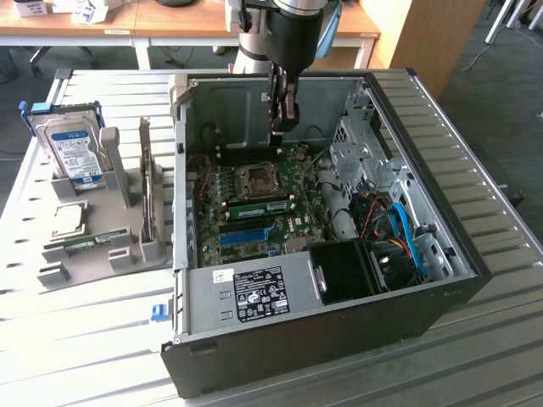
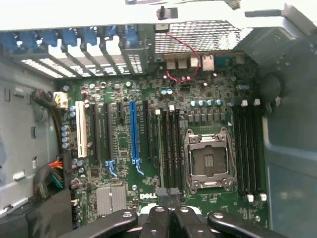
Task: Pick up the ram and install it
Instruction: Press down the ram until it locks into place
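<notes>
From the exterior view I see my gripper [image 1: 282, 127] lowered inside the open computer case [image 1: 407, 110], near its back wall, fingers closed with nothing between them. A ram [image 1: 259, 206] sits on the motherboard [image 1: 293, 225] beside the CPU socket [image 1: 255, 178]. The wrist view adds the long blue slot [image 2: 133, 130] and black memory slots [image 2: 168, 148]. Outside the case, by the tabletop's left edge, a hard drive [image 1: 72, 148] stands in a grey holder [image 1: 119, 229].

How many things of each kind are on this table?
Open computer case: 1
Hard drive: 1
Grey holder: 1
Green ram sticks: 2, one on the holder, one in the case
Robot gripper: 1
Total: 6
</notes>
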`<act>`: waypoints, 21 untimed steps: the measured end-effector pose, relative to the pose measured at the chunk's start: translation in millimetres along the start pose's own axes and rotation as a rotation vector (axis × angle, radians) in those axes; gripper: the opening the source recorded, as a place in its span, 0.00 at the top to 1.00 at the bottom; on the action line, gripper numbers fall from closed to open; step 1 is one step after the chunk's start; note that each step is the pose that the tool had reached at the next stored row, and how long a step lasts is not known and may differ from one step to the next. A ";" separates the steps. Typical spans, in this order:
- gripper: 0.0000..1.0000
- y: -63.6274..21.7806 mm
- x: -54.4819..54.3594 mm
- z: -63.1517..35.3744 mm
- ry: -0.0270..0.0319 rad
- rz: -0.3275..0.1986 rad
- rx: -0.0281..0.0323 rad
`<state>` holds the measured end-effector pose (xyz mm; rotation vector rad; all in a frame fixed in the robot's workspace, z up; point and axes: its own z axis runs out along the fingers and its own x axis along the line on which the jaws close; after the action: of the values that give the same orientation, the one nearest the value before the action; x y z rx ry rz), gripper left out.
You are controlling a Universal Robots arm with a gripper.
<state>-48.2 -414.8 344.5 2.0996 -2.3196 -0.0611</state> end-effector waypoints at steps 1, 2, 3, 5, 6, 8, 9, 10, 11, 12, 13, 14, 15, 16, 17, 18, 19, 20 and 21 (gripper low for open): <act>0.89 0.0 0.0 0.0 -0.0005 0.013 0.0002; 0.89 0.0 0.0 0.0 -0.0010 0.026 0.0004; 0.89 0.0 0.0 0.0 -0.0014 0.039 0.0007; 0.89 0.0 0.0 0.0 -0.0024 0.065 0.0011; 0.89 0.0 0.0 0.0 -0.0029 0.078 0.0013; 0.89 0.0 0.0 0.0 -0.0038 0.103 0.0018; 0.89 0.0 0.0 0.0 -0.0043 0.115 0.0020; 0.89 0.0 0.0 0.0 -0.0047 0.126 0.0022; 0.89 0.0 0.0 0.0 -0.0052 0.138 0.0024; 0.89 0.0 0.0 0.0 -0.0056 0.150 0.0026; 0.89 0.0 0.0 0.1 -0.0061 0.162 0.0028; 0.89 0.0 0.0 0.0 -0.0065 0.175 0.0030; 0.89 0.0 0.0 0.0 -0.0070 0.187 0.0032; 0.89 0.0 0.0 0.0 -0.0075 0.200 0.0034; 0.89 0.0 0.0 0.0 -0.0079 0.213 0.0036; 0.89 0.0 0.0 0.0 -0.0084 0.226 0.0039; 0.89 0.0 0.0 0.1 -0.0090 0.240 0.0041; 0.89 0.0 0.0 0.0 -0.0094 0.255 0.0043; 0.89 0.0 0.0 0.1 -0.0100 0.268 0.0046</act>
<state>-48.2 -414.8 344.4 1.7736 -2.5839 -0.0633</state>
